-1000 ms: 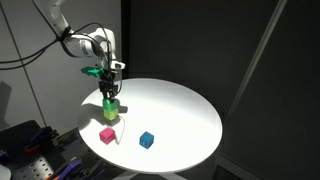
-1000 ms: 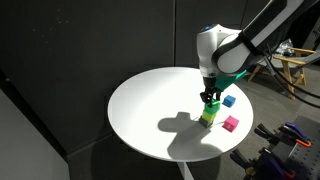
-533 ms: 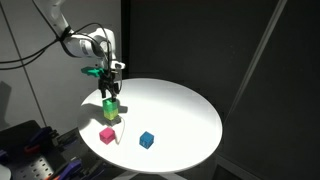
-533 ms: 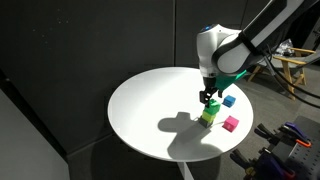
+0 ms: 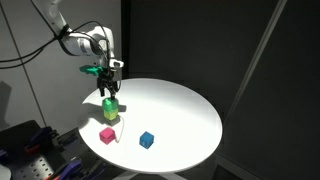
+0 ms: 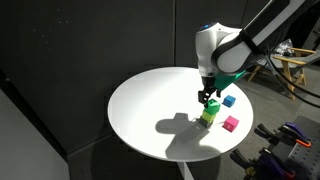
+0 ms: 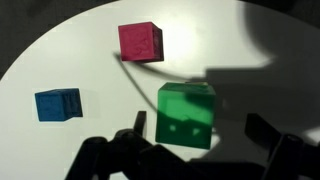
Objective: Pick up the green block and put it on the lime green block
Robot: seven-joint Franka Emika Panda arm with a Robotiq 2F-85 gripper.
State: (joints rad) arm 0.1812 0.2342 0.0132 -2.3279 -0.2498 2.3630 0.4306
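The green block (image 5: 110, 103) sits on top of the lime green block (image 5: 111, 115) near the edge of the round white table (image 5: 180, 110); the same green block (image 6: 209, 109) over the lime green block (image 6: 207, 121) shows from the opposite side. My gripper (image 5: 109, 91) (image 6: 208, 97) hovers just above the stack, open. In the wrist view the green block (image 7: 186, 115) lies between the spread fingers of the gripper (image 7: 198, 130), with a gap on each side. The lime green block is hidden under it there.
A pink block (image 5: 107, 134) (image 6: 231, 123) (image 7: 140, 42) and a blue block (image 5: 146, 139) (image 6: 229, 100) (image 7: 58, 104) lie on the table close to the stack. The table edge runs just beyond the stack. A cable's shadow crosses beside the pink block.
The jaws have opened and released the green block on the lime green block. The gripper has risen slightly above the stack, which has stayed in place.
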